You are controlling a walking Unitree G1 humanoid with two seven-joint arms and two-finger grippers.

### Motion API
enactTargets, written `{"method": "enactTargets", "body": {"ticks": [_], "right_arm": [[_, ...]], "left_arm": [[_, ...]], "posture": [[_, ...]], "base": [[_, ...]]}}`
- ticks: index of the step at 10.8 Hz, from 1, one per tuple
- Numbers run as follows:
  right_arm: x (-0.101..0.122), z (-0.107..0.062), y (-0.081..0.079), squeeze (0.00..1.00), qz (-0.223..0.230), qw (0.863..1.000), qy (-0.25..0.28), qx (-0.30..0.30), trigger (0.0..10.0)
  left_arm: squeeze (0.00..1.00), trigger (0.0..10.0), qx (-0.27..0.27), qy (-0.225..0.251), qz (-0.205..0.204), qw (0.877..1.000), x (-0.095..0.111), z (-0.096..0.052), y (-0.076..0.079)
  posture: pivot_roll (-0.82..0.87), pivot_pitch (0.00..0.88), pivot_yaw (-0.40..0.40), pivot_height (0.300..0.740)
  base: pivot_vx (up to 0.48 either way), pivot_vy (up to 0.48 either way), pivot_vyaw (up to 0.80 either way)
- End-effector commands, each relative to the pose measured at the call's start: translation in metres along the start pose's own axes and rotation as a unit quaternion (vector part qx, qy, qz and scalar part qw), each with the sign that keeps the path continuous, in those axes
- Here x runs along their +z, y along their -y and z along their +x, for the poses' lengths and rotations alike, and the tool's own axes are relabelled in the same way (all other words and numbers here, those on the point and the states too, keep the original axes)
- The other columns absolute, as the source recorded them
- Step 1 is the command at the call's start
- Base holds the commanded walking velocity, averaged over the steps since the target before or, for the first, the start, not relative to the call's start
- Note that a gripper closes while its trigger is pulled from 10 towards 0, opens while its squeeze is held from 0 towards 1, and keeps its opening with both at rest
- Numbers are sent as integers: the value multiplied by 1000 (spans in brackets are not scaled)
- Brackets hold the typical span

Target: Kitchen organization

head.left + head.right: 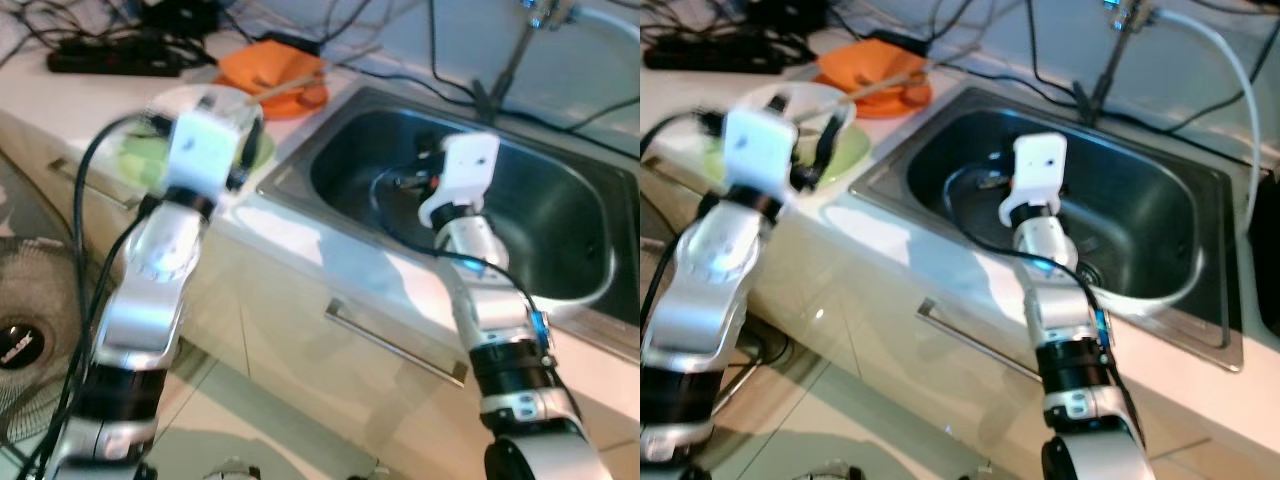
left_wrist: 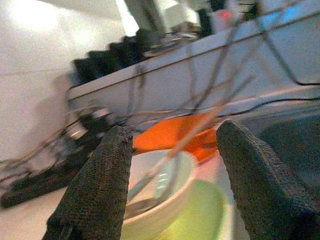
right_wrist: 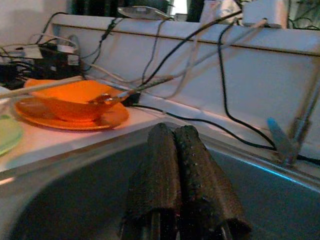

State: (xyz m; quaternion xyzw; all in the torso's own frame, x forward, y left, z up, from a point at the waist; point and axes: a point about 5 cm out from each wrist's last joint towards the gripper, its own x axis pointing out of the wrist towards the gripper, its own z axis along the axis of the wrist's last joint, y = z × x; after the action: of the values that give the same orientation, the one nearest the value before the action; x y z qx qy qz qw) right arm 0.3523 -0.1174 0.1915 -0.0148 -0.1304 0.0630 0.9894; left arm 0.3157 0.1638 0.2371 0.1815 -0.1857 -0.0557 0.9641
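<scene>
A white bowl [image 2: 160, 200] with a metal utensil in it stands on a green plate [image 1: 845, 150] on the counter, left of the sink [image 1: 1140, 220]. Behind them an orange bowl [image 3: 70, 102] sits on an orange plate [image 3: 100, 120], and a wooden stick [image 2: 200, 132] leans across it. My left gripper [image 2: 175, 132] hovers open just above the white bowl, one finger to each side of it. My right gripper [image 3: 174, 131] is above the steel sink, its fingers pressed together with nothing between them.
A black power strip [image 1: 110, 60] and tangled cables lie along the back of the counter. A faucet [image 1: 1130, 15] with a white hose [image 1: 1230, 60] stands behind the sink. A fan [image 1: 25, 330] stands on the floor at left. A drawer handle [image 1: 390, 340] runs below the counter edge.
</scene>
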Motion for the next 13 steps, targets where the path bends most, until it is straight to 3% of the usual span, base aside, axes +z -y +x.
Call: {"method": "enactTargets", "body": {"ticks": [1,2,6,8,10,11,13], "right_arm": [[-4,-2,3,0,-3,1000,-7,-2,10000],[-6,-1,1,0,-2,1000,-10,2,10000],[-8,-3,-1,0,2,1000,-10,6,10000],[-9,-4,-1,0,4,1000,-11,7,10000],[-9,-4,-1,0,6,1000,-12,8,10000],[-9,-4,-2,0,7,1000,-11,9,10000],[-9,-4,-4,0,9,1000,-10,12,10000]], "left_arm": [[0,10000,19,10,-7,1000,5,-1,-6],[0,10000,34,1,-7,999,-2,-3,-12],[0,10000,62,-13,29,998,-20,-19,-6],[0,10000,126,-29,8,992,-30,-27,-32],[0,10000,128,-32,-19,991,-33,-34,-39],[0,10000,157,-45,-34,986,-39,-40,-54],[0,10000,136,-45,-49,988,-40,-37,-58]], "posture": [[-18,39,-96,740],[-17,39,-101,740],[-26,42,-99,740],[-25,43,-102,740],[-23,47,-106,740],[-24,48,-108,740],[-21,49,-113,740]], "base": [[0,0,0],[0,0,0],[0,0,0],[0,0,0],[0,0,0],[0,0,0],[0,0,0]]}}
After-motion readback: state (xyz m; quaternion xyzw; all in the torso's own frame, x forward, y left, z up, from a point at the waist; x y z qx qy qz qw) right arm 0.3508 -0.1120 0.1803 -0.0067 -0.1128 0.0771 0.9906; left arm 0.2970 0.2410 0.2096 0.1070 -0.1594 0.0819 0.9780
